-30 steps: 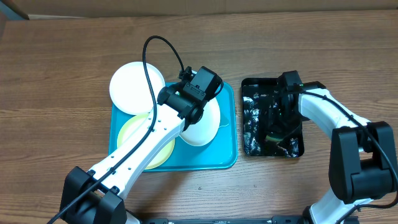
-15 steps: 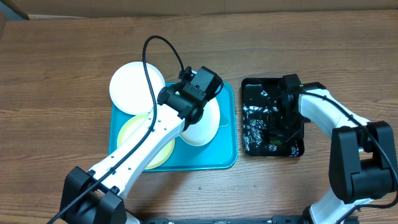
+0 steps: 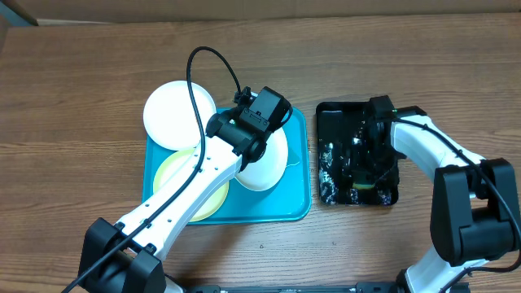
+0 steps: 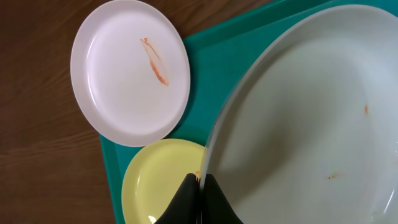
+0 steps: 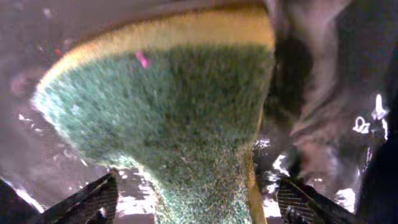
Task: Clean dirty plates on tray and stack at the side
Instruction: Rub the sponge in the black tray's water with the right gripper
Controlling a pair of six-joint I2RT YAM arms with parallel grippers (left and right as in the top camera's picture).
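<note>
A: Compared with a second ago, the jaws of the right gripper (image 5: 199, 199) are now being spread much wider over the black tray (image 3: 330, 122). Is the sponge (image 5: 168, 106) being held at all?

B: It is not being judged so. In the right wrist view the fingers are being seen far out at both lower corners. The sponge is lying between them and is not being pressed by either. The left gripper (image 4: 199, 186) is being closed tightly on the rim of one white plate (image 4: 298, 124).

A: Where is this plate being held?

B: It is being held tilted above the tray (image 4: 214, 59), partly over the yellow plate (image 4: 161, 180). It is well apart from the right gripper, on that gripper's left side. The other white plate (image 4: 130, 68), with a reddish smear, is lying half off the tray's far corner.

A: What is being risked?

B: If the right arm is being lifted with the jaws this wide, the sponge is probably being left behind in the black tray. Also, only a thin edge is being pinched. So the plate is likely being turned in the grip, or dropped onto the yellow plate, once it is being scrubbed hard.
</note>
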